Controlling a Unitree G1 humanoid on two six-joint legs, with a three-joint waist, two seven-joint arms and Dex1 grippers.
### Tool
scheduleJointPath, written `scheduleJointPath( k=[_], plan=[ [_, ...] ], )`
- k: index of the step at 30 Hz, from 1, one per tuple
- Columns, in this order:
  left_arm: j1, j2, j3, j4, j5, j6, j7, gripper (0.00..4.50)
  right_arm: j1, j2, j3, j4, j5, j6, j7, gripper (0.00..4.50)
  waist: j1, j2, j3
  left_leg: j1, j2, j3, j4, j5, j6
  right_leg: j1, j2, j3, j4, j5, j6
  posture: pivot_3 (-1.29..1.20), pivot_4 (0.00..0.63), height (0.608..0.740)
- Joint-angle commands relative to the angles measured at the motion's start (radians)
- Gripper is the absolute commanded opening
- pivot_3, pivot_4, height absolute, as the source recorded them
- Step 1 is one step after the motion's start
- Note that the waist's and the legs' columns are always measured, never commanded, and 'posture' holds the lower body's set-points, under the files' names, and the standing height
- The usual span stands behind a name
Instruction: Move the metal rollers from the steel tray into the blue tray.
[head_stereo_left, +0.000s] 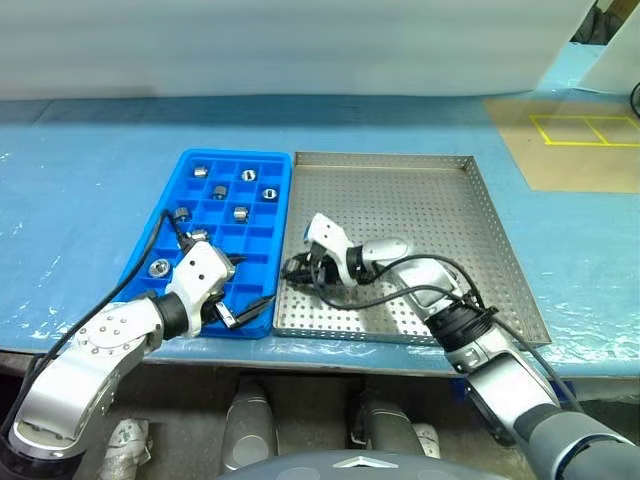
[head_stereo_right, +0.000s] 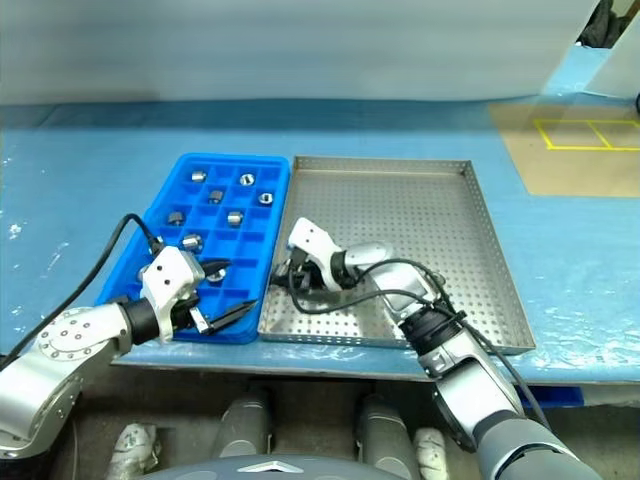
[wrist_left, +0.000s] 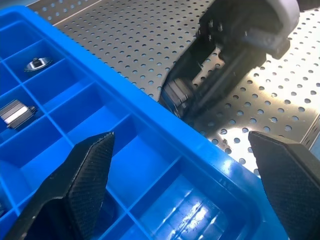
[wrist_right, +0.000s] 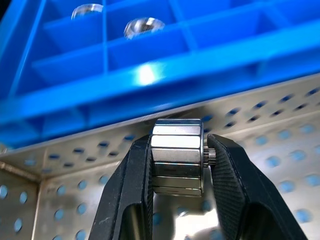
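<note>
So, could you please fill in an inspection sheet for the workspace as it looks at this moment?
Surface: table under a pale blue covering, wrinkled near the front edge.
Job's things: blue tray beside the steel tray, touching; several metal rollers sit in blue tray compartments; one roller is gripped over the steel tray's corner next to the blue tray.
Clutter: nothing seen.
Grippers: left claw open, over the blue tray's near corner; right claw shut on the roller.
Cables: black cables loop along both arms.
Surroundings: brown board with yellow tape lines, white sheet behind.
</note>
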Motion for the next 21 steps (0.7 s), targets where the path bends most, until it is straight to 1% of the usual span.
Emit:
scheduleJointPath(
  k=[1, 6, 11, 15, 21],
  plan=[
    [0.038, -0.005, 0.044, -0.063, 0.0, 0.005, 0.037, 4.5, -0.095, 0.049, -0.064, 0.021, 0.037, -0.051, 0.014, 1.21, 0.001, 0.0, 0.0, 0.0, 0.0, 0.0, 0.0, 0.0, 0.0, -0.001, 0.0, 0.0, 0.001, 0.0, 0.0, 0.24, 0.15, 0.74],
    [0.063, -0.034, 0.043, -0.093, -0.001, 0.002, 0.08, 4.5, -0.174, 0.104, -0.099, 0.106, 0.028, -0.105, 0.018, 1.21, 0.012, 0.0, 0.0, -0.001, 0.0, 0.0, 0.0, 0.0, 0.001, -0.001, 0.0, 0.0, 0.001, 0.0, -0.001, 0.29, 0.15, 0.74],
    [0.091, -0.048, 0.023, -0.131, 0.013, 0.013, 0.117, 4.5, -0.208, 0.147, -0.094, 0.154, 0.018, -0.131, 0.032, 1.21, 0.033, 0.0, 0.0, -0.003, 0.0, -0.002, 0.0, 0.0, 0.001, -0.002, 0.0, -0.001, 0.0, 0.0, -0.001, 0.34, 0.15, 0.74],
    [0.128, -0.064, 0.043, -0.169, 0.016, 0.028, 0.157, 4.5, -0.23, 0.173, -0.064, 0.231, -0.034, -0.159, 0.008, 1.21, 0.043, 0.0, 0.0, -0.003, 0.0, -0.002, 0.0, 0.0, 0.001, -0.002, 0.0, -0.002, 0.0, 0.0, -0.001, 0.37, 0.15, 0.74],
    [0.171, -0.072, 0.048, -0.203, 0.022, 0.04, 0.194, 4.5, -0.274, 0.187, -0.06, 0.358, -0.099, -0.215, -0.023, 1.21, 0.063, 0.0, 0.0, -0.004, 0.0, -0.002, 0.0, -0.001, 0.001, -0.002, 0.0, -0.002, 0.001, -0.001, -0.001, 0.41, 0.15, 0.74]
  ],
)
